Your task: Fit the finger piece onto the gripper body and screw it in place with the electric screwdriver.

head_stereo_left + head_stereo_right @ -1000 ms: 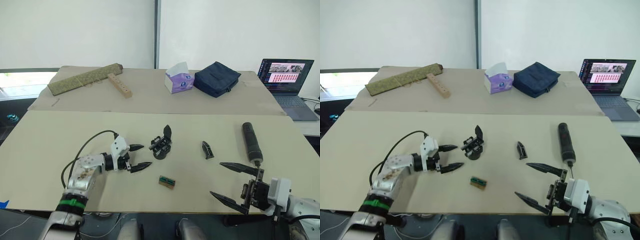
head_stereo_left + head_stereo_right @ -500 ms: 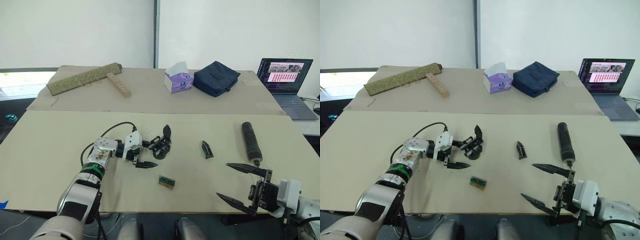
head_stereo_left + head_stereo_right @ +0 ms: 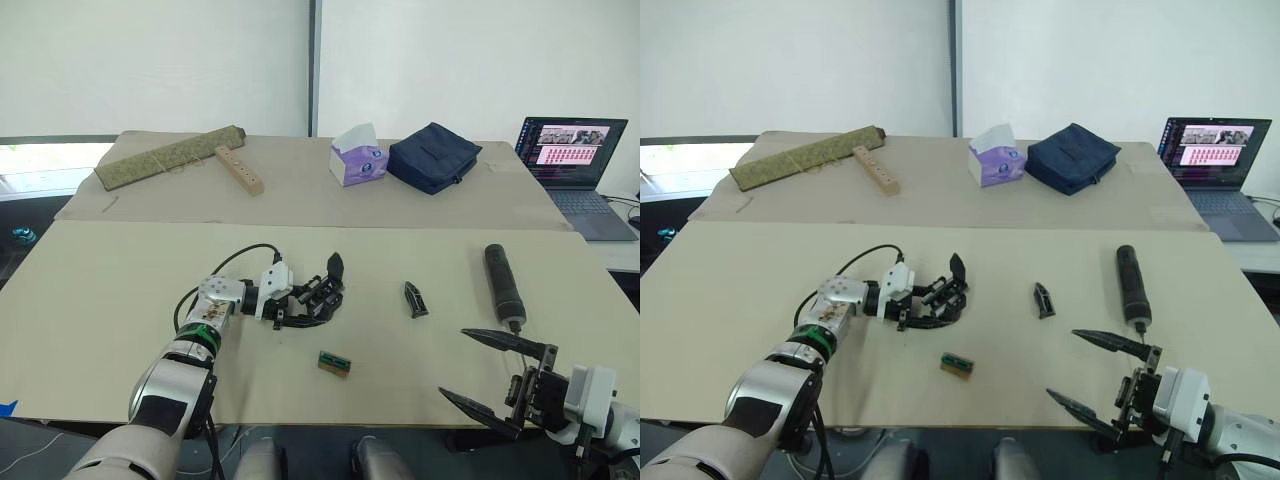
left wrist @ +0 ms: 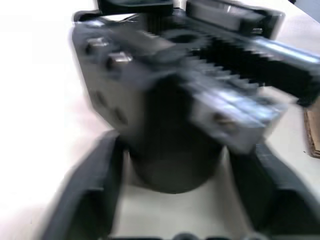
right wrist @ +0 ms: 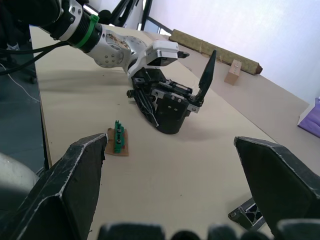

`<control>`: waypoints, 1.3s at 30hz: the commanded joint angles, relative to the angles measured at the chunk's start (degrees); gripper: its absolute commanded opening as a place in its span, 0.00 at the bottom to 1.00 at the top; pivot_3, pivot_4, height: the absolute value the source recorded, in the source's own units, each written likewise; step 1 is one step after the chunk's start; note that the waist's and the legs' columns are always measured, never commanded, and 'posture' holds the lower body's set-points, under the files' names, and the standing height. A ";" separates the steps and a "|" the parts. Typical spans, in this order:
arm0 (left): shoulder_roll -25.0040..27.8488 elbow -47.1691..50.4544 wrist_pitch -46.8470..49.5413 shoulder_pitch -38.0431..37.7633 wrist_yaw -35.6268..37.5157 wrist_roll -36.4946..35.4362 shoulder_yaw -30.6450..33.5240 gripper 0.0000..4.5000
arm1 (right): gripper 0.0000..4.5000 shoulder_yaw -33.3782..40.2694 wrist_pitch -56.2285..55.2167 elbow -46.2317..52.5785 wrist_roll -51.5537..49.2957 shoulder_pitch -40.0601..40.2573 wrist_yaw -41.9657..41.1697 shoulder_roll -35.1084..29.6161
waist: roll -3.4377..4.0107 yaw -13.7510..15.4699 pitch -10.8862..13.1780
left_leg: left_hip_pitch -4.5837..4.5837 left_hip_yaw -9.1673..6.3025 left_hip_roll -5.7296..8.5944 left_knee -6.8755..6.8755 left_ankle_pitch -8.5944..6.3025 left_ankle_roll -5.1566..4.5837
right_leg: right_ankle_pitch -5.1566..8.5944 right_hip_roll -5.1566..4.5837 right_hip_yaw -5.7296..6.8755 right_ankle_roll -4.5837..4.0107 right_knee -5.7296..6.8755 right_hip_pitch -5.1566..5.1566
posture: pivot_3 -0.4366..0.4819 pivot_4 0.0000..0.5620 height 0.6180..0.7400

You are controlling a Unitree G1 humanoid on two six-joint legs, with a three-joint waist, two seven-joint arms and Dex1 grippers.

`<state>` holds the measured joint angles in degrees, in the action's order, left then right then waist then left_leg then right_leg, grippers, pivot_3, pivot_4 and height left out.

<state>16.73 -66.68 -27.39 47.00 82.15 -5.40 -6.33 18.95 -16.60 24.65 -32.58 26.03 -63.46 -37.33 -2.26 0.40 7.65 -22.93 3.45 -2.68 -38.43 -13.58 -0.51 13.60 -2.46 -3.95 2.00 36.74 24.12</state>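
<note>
Gripper body [image 3: 322, 296] stands on the near beige table [image 3: 100, 300], its round base between the two black fingers of my left gripper [image 3: 305, 304] — the jaws straddle the base on both sides, and in the left wrist view I cannot tell whether the pads actually touch it. Its single pointed finger stands upright on the side away from the left gripper's wrist.

Finger piece [image 3: 414, 299] lies flat on the table, well apart from both grippers, between the gripper body and the electric screwdriver [image 3: 503, 284]. The screwdriver lies on the table just beyond my right gripper [image 3: 495, 375], its bit end pointing toward that gripper.

A small green-and-tan block [image 3: 334, 363] lies near the left gripper, on its near side.

Surface and room: two beige tables set end to end before a white wall. The far table carries a long olive roll [image 3: 170, 157], a wooden block with holes [image 3: 240, 170], a tissue box [image 3: 358, 156] and a dark blue pouch [image 3: 433, 157]; an open laptop [image 3: 575, 165] sits at the far right.

Arm pose: my left forearm reaches forward and inward, low over the table, a black cable looping over its wrist. My right gripper hovers at the table's near edge — spread wide, holding nothing.
</note>
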 commanded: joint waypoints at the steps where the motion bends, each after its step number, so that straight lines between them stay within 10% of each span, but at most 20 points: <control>1: 0.17 5.67 1.74 -2.01 0.05 -3.11 2.89 0.50 | 1.00 0.53 0.13 1.54 -0.37 -0.43 0.36 -0.13 | 0.00 -0.17 0.00 | 0.00 0.00 0.00 0.00 0.00 0.00 | 0.00 0.00 0.00 0.00 0.00 0.00 | 0.48 0.27 1.00; 15: -0.32 65.49 38.50 -29.33 -29.83 0.36 -1.81 0.50 | 1.00 -5.12 -0.03 0.80 1.69 -4.26 -0.23 0.28 | 0.09 -0.44 0.04 | 0.06 -0.01 -0.09 0.01 0.00 0.00 | 0.00 -0.01 -0.01 0.00 0.06 0.00 | 0.48 0.27 1.00; 39: 0.24 63.82 37.69 -31.97 -39.75 2.88 -6.13 0.50 | 1.00 -5.37 -0.91 0.07 1.31 -4.92 0.65 1.18 | 0.11 -0.25 0.03 | 0.12 0.01 -0.07 0.02 0.00 0.00 | 0.00 0.00 -0.04 -0.02 0.05 -0.04 | 0.48 0.27 1.00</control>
<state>16.85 -2.86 10.61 15.00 44.07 -2.84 -12.84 12.61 -16.64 23.96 -30.50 21.23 -62.95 -36.35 -2.14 0.15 7.68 -22.81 3.46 -2.75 -38.41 -13.59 -0.51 13.59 -2.47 -3.99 1.97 36.80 24.08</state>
